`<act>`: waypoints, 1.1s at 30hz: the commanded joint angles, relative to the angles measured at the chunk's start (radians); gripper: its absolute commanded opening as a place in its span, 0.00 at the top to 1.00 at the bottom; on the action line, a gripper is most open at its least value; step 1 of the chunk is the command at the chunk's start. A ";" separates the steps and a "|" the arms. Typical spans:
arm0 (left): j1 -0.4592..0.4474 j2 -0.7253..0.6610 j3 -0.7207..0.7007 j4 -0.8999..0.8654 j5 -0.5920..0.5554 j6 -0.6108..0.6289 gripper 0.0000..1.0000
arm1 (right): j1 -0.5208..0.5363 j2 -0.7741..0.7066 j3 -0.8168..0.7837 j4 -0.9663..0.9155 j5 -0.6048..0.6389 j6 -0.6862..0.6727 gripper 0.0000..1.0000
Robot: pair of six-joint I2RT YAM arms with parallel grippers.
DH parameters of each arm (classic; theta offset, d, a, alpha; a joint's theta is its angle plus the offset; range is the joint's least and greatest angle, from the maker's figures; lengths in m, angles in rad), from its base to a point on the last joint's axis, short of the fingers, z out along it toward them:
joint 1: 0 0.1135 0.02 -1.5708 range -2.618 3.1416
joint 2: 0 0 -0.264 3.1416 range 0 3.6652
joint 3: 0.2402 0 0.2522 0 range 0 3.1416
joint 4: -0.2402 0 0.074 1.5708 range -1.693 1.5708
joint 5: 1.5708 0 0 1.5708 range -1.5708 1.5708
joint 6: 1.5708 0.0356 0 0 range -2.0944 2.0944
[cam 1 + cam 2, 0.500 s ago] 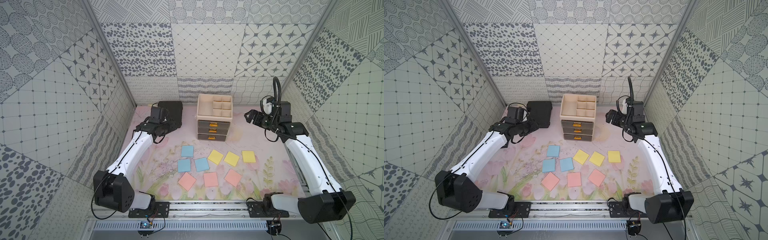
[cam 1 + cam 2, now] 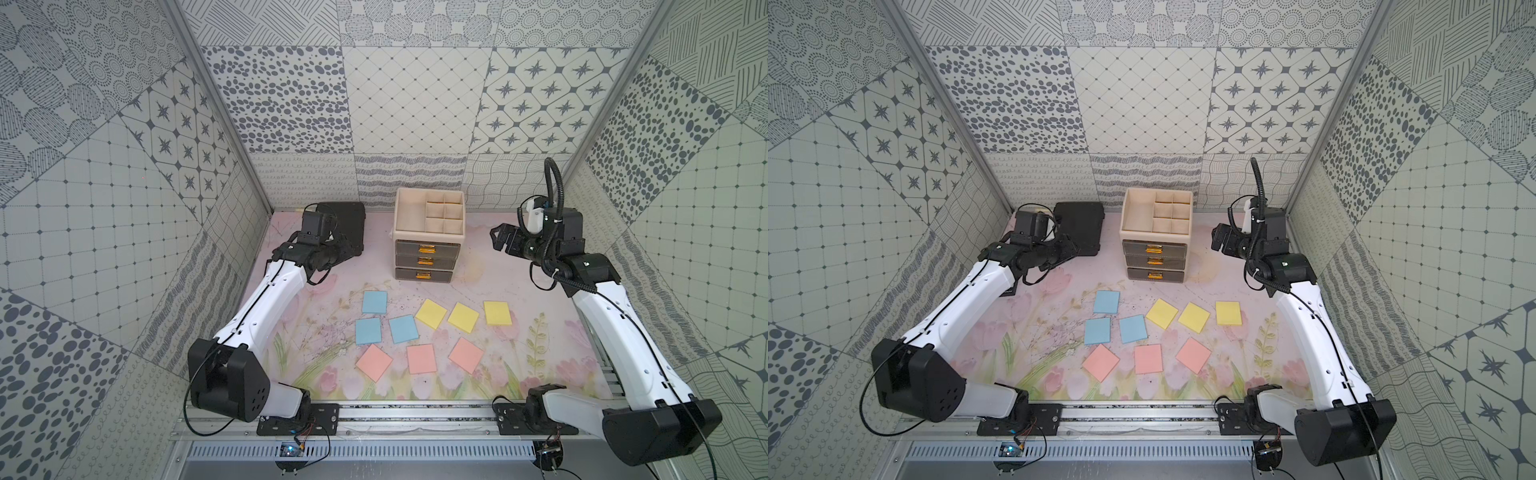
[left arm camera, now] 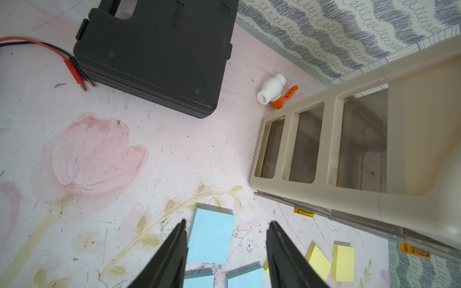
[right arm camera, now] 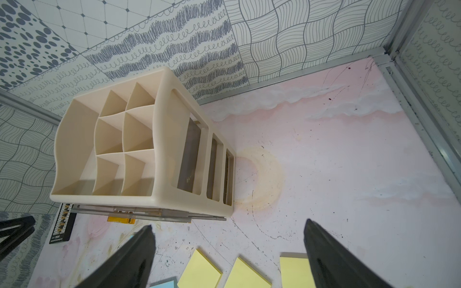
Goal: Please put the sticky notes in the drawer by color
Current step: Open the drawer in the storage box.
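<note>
In both top views the cream three-drawer cabinet (image 2: 409, 261) stands at the back wall (image 2: 409, 178), drawers pushed in. Nine sticky notes (image 2: 1148, 358) lie flat before it: three blue, three yellow, three pink.

Left wrist view: the left gripper (image 3: 227, 224), beside the cabinet, has jaws partly apart, gripping nothing.

Right wrist view: the right gripper (image 4: 229, 223) holds its jaws wide apart. The cabinet's tray compartments show bare floors.

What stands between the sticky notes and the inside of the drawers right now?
All three drawers of the cream cabinet are shut, so their own fronts bar the way. Nothing else lies on the mat between the sticky notes and the cabinet front.
</note>
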 commanded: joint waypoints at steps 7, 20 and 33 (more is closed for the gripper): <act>-0.003 -0.018 -0.006 -0.006 0.000 0.019 0.46 | 0.008 -0.015 -0.009 0.053 0.065 -0.013 0.01; -0.013 -0.010 0.097 -0.008 0.025 0.081 0.46 | 0.412 -0.198 -0.314 0.109 0.140 0.304 0.22; -0.025 0.058 0.168 0.049 0.100 0.069 0.46 | 0.513 -0.161 -0.642 0.881 0.224 0.676 0.27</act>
